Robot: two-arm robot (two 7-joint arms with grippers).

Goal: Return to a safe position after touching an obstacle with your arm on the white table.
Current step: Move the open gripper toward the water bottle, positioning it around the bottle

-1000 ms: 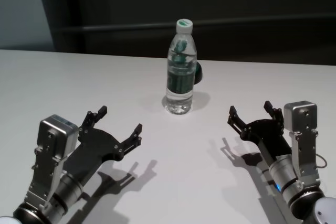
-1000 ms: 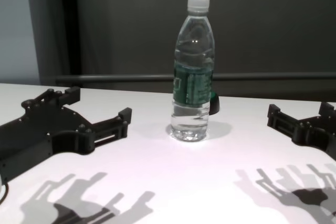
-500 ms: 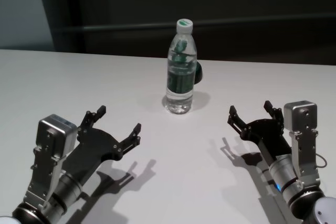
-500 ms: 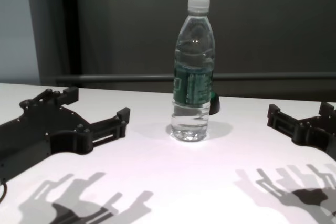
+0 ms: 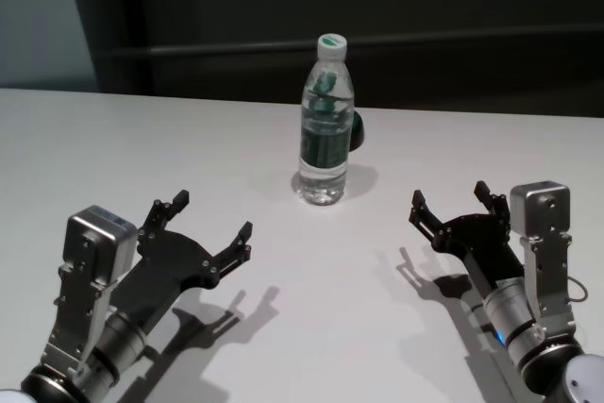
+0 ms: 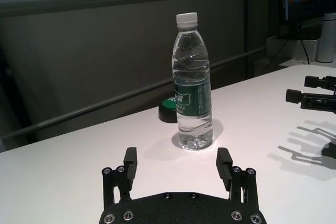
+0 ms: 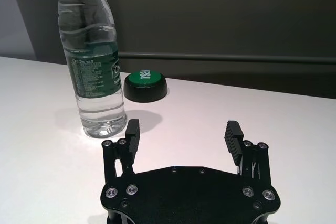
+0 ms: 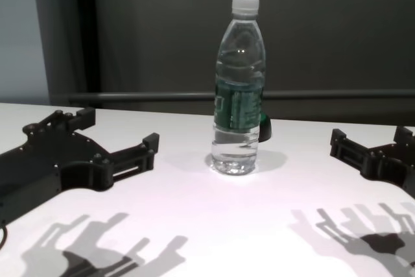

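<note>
You get bright overhead light on the white table (image 5: 142, 139), dim dark backdrop behind. Hard-edged shadows fall toward you under the left gripper (image 5: 212, 224) and right gripper (image 5: 451, 203). Small highlights glint on the bottle (image 8: 238, 89), soft shadow pooled at its base. Focus is sharp, no blur, no visible edge warping.

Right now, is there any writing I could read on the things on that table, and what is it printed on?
Bottle, green label: white print, too small to read.
Bottle's white cap: a green mark, not readable.
Green-topped button behind the bottle: white lettering, only partly readable.
Left gripper, right gripper, white table: no writing visible.
</note>
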